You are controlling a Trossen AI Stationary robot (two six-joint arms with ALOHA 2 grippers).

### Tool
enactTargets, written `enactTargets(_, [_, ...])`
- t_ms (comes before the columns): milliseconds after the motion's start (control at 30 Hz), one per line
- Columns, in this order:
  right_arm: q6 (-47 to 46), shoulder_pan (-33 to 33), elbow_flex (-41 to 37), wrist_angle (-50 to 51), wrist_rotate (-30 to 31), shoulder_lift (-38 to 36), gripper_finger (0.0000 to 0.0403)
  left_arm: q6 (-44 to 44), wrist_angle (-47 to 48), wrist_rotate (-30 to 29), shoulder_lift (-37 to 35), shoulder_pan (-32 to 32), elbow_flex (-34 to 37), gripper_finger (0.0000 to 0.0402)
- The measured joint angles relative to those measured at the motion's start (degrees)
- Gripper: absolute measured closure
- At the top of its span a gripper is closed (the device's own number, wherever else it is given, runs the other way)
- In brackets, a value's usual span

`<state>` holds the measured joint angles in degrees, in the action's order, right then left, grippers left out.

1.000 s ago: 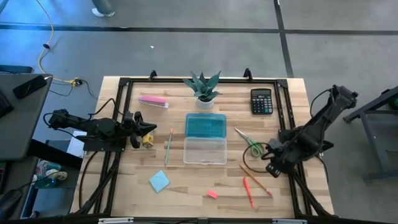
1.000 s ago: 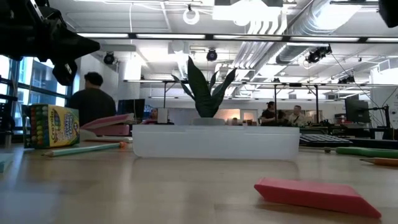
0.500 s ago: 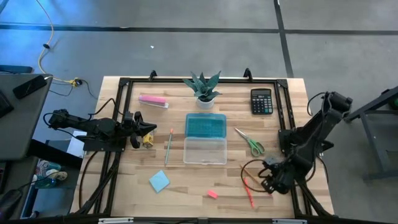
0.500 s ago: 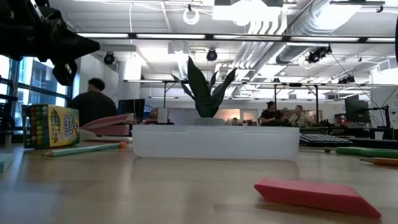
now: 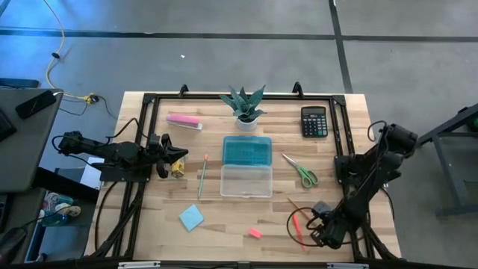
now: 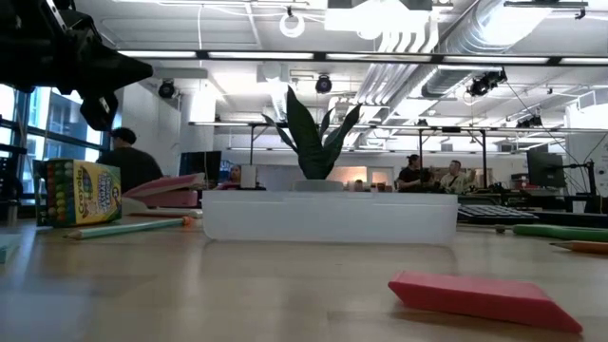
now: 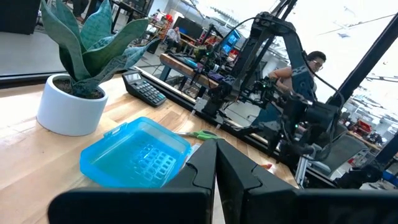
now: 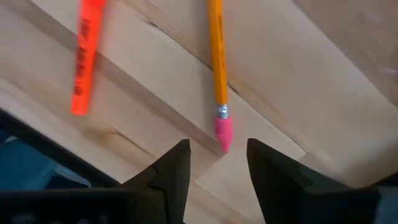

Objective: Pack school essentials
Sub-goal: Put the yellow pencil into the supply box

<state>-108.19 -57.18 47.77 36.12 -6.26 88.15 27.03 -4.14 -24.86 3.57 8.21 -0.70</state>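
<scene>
My right gripper (image 8: 217, 171) hangs open over the table's near right part (image 5: 315, 235), pointing steeply down. Its fingers stand on either side of the pink rubber end (image 8: 222, 133) of an orange pencil (image 5: 297, 205) and touch nothing. A red pen (image 8: 86, 59) lies beside the pencil. The open pencil case, blue lid (image 5: 247, 151) and clear tray (image 5: 246, 181), lies at the centre. Green-handled scissors (image 5: 302, 172), a green pencil (image 5: 202, 176), a light-blue notepad (image 5: 191, 217) and a pink eraser (image 5: 255, 233) lie flat around it. My left gripper (image 5: 170, 155) waits shut at the left, by the crayon box (image 6: 78, 193).
A potted plant (image 5: 244, 106) stands behind the case at the far edge. A black calculator (image 5: 314, 121) lies at the far right and a pink-and-white bar (image 5: 184, 120) at the far left. A black frame rail (image 5: 345, 161) runs along the table's right side, close to my right arm.
My right gripper has moved toward the table's near edge and down, from beside the scissors to just over the pencil and the red pen, tipping steeper. Nothing on the table has shifted.
</scene>
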Motion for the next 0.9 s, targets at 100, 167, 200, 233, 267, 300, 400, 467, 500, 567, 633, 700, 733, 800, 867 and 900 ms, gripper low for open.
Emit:
enactTargets(100, [-0.02,-0.01,0.0,-0.5,-1.34,1.87,0.0264,-0.01,0.0,0.0,0.02,0.01,0.01,0.0401])
enactTargets(167, [0.02,-0.01,0.0,-1.62,-1.34,2.85,0.0265,0.0,0.0,0.0,0.0,0.0,0.02,0.0401])
enactTargets(200, [-0.05,-0.01,0.0,-2.12,-1.34,3.43,0.0265,0.0,0.0,0.0,0.02,0.02,0.02,0.0401])
enactTargets(233, [-0.25,0.01,0.0,-2.33,-1.34,4.09,0.0265,-0.02,0.0,0.0,0.0,0.0,0.02,0.0401])
enactTargets(267, [-0.63,-0.01,0.0,-2.56,-1.38,4.76,0.0265,0.0,0.0,0.0,0.01,0.0,0.01,0.0401])
enactTargets(300, [-1.07,-0.01,0.0,-3.05,-1.7,5.47,0.0265,0.0,0.0,0.0,0.02,0.01,0.01,0.0401])
enactTargets(400, [-1.35,0.14,0.37,-3.09,-3.23,7.2,0.0265,0.0,0.0,0.0,0.01,-0.01,0.02,0.0401])
enactTargets(467, [-1.56,0.15,0.59,-2.51,-3.69,8.24,0.0267,0.0,0.0,0.01,0.01,0.02,0.02,0.0401])
enactTargets(500, [-2.1,0.15,0.61,-2.36,-3.78,8.49,0.027,0.0,0.0,0.02,0.0,0.02,0.0,0.0401])
enactTargets(567, [-3.07,0.17,0.59,-1.96,-3.94,8.67,0.0283,0.24,0.0,0.02,0.0,0.0,0.01,0.0401])
enactTargets(633, [-4.13,0.15,0.57,-1.48,-4.02,8.67,0.0305,1.32,0.0,0.06,0.02,0.01,0.02,0.0401])
enactTargets(700, [-4.39,0.15,0.55,-1.09,-4.24,8.67,0.0334,1.92,0.0,0.09,0.0,-0.01,0.02,0.0401])
enactTargets(733, [-4.36,0.15,0.53,-1.01,-4.31,8.67,0.035,2.32,0.0,0.11,0.0,0.01,0.0,0.0401])
enactTargets(800, [-4.35,0.17,0.5,-1.03,-4.3,8.6,0.038,3.35,0.0,0.13,0.0,0.02,0.02,0.0401])
enactTargets(867, [-4.3,0.17,0.33,-1.23,-3.87,8.05,0.0393,4.4,0.0,0.19,0.0,-0.01,0.01,0.0401])
enactTargets(900, [-4.33,0.15,0.31,-1.39,-3.54,7.69,0.0393,4.74,0.0,0.22,0.0,0.0,0.02,0.0401])
